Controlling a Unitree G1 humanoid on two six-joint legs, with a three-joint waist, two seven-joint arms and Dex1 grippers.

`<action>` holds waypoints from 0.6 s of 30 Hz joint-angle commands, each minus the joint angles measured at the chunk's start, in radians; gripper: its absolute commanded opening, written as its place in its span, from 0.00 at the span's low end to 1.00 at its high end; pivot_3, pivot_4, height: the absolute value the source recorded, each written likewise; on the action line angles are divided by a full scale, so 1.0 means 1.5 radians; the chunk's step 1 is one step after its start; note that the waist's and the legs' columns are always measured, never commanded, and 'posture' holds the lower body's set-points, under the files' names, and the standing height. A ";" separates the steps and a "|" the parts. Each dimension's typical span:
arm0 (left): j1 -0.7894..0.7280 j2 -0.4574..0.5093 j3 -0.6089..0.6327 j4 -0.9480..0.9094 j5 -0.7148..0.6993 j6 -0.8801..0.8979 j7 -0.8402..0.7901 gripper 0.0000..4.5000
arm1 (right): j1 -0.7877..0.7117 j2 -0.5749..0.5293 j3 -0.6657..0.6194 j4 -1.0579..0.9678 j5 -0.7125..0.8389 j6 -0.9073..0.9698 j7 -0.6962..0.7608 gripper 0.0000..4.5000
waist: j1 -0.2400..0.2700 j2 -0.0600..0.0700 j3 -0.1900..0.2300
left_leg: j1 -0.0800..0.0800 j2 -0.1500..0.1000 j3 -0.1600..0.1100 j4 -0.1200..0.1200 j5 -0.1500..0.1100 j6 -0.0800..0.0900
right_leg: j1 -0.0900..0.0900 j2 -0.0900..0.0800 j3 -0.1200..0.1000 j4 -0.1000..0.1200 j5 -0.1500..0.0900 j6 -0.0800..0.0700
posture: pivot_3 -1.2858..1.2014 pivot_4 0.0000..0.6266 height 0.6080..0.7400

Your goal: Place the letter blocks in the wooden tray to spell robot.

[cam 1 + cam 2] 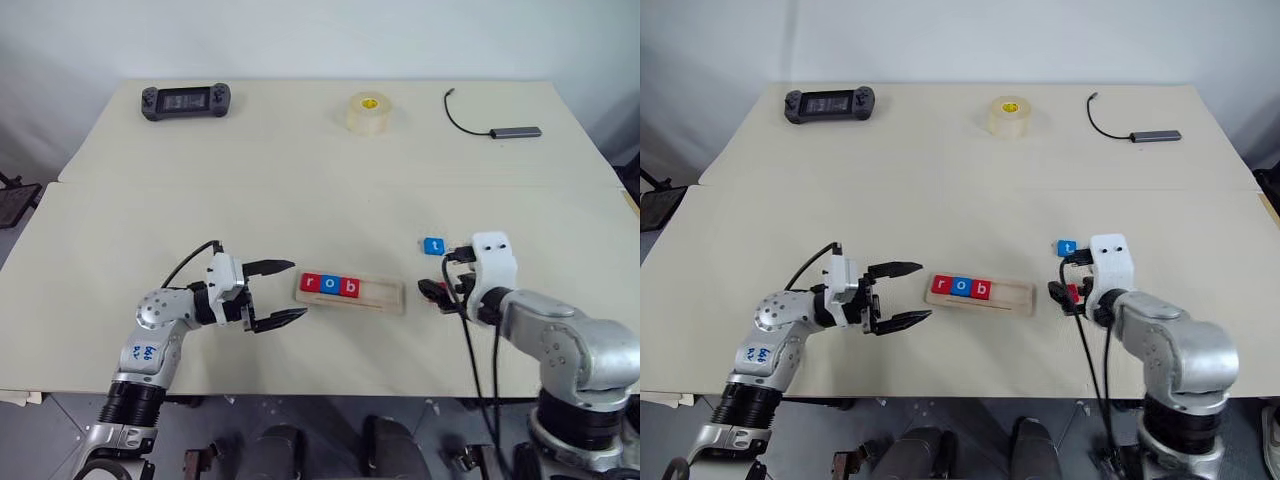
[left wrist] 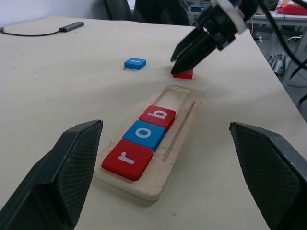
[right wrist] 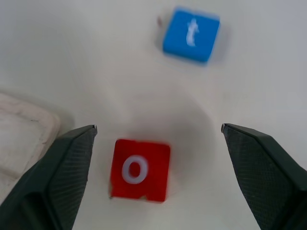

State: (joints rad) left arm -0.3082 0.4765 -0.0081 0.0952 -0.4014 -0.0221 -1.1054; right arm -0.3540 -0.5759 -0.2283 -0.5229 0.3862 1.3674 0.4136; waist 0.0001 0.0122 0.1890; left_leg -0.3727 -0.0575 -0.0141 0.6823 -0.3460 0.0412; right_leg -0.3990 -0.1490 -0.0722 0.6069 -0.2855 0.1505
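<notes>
On the near part of the tabletop [image 1: 300,200] there's the wooden tray [image 1: 385,296], lying left to right, with 3 letter blocks sitting in its left half: a red r [image 1: 310,283], a blue o [image 1: 330,285] and a red b [image 1: 349,287], touching each other in a row. The right half of the tray is bare wood.

That leaves 2 loose blocks out of 5, both just right of the tray. The red o [image 3: 139,170] lies flat on the tabletop near the tray's right end, and the blue t [image 1: 433,245] is a bit farther back, apart from it.

The right hand [image 3: 153,172] hovers over the red o with its 2 fingers spread wide, 1 on each side, not touching the block. The left hand [image 1: 284,292] sits just left of the tray, pointing at its left end, fingers open too and holding nothing.

Along the far edge: 1 dark handheld game console [image 1: 186,100] at the left, 1 roll of tape [image 1: 368,112] in the middle, and 1 grey USB hub with its black cable [image 1: 515,131] at the right.
</notes>
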 commanded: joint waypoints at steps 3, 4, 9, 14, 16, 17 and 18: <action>0.007 0.009 0.018 -0.023 -0.009 -0.007 0.000 1.00 | 0.072 -0.164 0.058 0.110 -0.011 -0.430 0.327 0.93 | -0.001 -0.001 0.000 | 0.000 0.001 0.000 -0.001 0.000 0.000 | 0.001 0.001 -0.001 -0.002 0.000 0.000 | 0.52 0.24 1.00; 0.007 0.010 0.019 -0.024 -0.009 -0.008 0.000 1.00 | 0.075 -0.180 0.058 0.144 -0.007 -0.493 0.384 0.93 | -0.001 -0.001 0.000 | 0.000 0.001 0.000 -0.001 0.000 0.000 | 0.001 0.001 -0.001 -0.002 0.000 0.000 | 0.52 0.24 1.00; 0.013 0.017 0.019 -0.041 -0.015 -0.006 -0.010 1.00 | 0.011 -0.244 0.144 0.395 -0.088 -0.798 0.580 0.93 | -0.002 -0.001 0.001 | 0.002 0.001 0.002 0.001 0.000 0.000 | 0.004 0.000 -0.001 -0.004 0.001 0.002 | 0.52 0.24 1.00; 0.026 0.017 0.017 -0.063 -0.016 -0.001 -0.009 1.00 | -0.086 -0.220 0.213 0.581 -0.152 -0.941 0.642 0.93 | -0.002 -0.001 0.001 | 0.002 0.002 0.001 0.001 0.000 0.000 | 0.004 0.000 -0.001 -0.005 0.001 0.002 | 0.52 0.24 1.00; 0.031 0.018 0.018 -0.072 -0.016 0.001 -0.006 1.00 | -0.115 -0.200 0.227 0.630 -0.162 -0.965 0.649 0.93 | -0.002 -0.001 0.001 | 0.002 0.002 0.001 0.001 0.000 0.000 | 0.004 0.000 -0.001 -0.005 0.001 0.002 | 0.52 0.24 1.00; 0.034 0.018 0.019 -0.075 -0.016 0.003 -0.005 1.00 | -0.124 -0.193 0.232 0.646 -0.165 -0.974 0.653 0.93 | -0.002 -0.001 0.001 | 0.002 0.002 0.001 0.001 0.000 0.000 | 0.004 0.000 -0.002 -0.005 0.001 0.002 | 0.52 0.24 1.00; 0.036 0.019 0.019 -0.078 -0.017 0.004 -0.004 1.00 | -0.131 -0.187 0.235 0.658 -0.167 -0.980 0.657 0.93 | -0.002 -0.001 0.001 | 0.002 0.002 0.001 0.001 0.000 0.000 | 0.004 0.000 -0.002 -0.005 0.001 0.002 | 0.52 0.24 1.00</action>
State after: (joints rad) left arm -0.2616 0.4949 0.0110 0.0228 -0.4074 -0.0170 -1.1145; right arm -0.5380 -0.8663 0.1166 0.4367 0.1498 -0.0701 1.3875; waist -0.0026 0.0106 0.1899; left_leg -0.3704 -0.0544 -0.0138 0.6836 -0.3455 0.0408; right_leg -0.3927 -0.1488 -0.0755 0.5990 -0.2837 0.1537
